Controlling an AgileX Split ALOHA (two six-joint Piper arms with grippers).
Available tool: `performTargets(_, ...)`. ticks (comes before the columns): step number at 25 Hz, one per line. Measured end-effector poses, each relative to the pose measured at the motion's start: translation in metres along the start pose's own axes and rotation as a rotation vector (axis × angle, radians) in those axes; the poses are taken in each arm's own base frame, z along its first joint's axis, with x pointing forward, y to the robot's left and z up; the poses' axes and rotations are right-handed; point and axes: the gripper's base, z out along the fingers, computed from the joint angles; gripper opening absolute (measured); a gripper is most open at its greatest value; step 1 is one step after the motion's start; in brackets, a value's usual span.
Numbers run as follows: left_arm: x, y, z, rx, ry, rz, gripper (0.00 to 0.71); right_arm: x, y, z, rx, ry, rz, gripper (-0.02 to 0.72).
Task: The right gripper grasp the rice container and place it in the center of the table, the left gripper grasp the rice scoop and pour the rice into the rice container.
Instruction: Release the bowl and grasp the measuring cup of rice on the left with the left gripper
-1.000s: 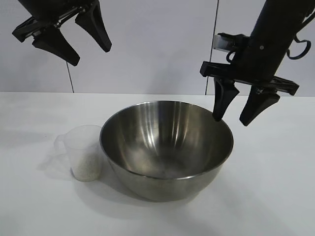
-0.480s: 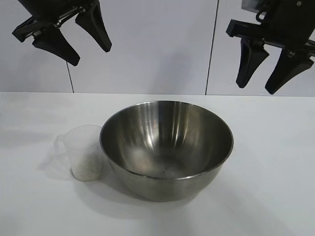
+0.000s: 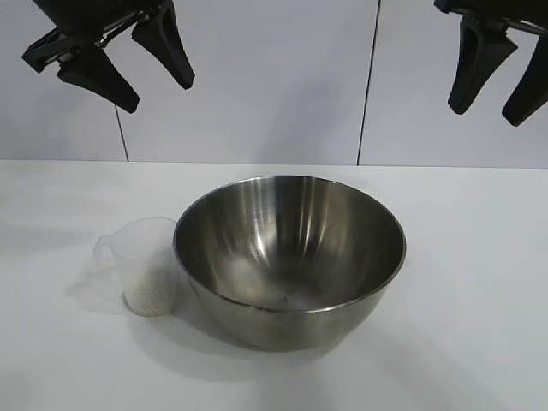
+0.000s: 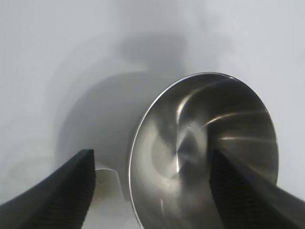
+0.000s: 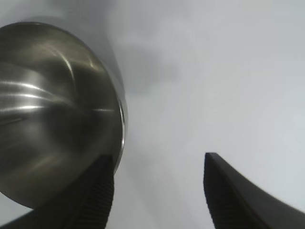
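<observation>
A plain white table (image 3: 479,282) stands before a pale panelled wall (image 3: 274,86).

Left: the left gripper (image 3: 128,64) hangs high over the table's left side, its jaws spread and empty, exactly where it hung a second ago. Well below it and slightly toward the centre stands the rice scoop (image 3: 147,265), upright on the table, with the rice (image 3: 151,293) filling its lower part. In the left wrist view the scoop's rim shows just inside one finger.

Centre: the rice container (image 3: 291,257) rests upright on the table, its wall touching or just beside the scoop on that side. Its interior appears empty. It lies below and inward of both grippers, near neither.

Right: the right gripper (image 3: 499,75) is high at the upper right, jaws apart and holding nothing. This is the change: a second ago one of its fingers sat at the container's right rim; half a second ago it was already clear above it; now it is well above and outboard of the bowl, which has not shifted.

Reading: the placing step looks finished, the container being released near the table's middle. What remains is the left arm's share: descending to the scoop, closing on it, and tipping the rice into the container. The scoop's closeness to the bowl leaves little finger room on that side.
</observation>
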Motion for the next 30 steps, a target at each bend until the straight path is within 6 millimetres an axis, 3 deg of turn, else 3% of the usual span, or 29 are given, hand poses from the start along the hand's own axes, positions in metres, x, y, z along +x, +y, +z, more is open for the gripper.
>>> performTargets(17,-0.0011,0.0002,0.0000,-0.002,-0.012,0.006,0.497,0.0018,0.0010,-0.0078,0.000,-0.020,-0.004,0.391)
performTargets(30,0.0000,0.0028,-0.0050,-0.052,-0.005,0.134,0.497,0.0017,0.0008,-0.0078,0.002,-0.021,-0.005,0.391)
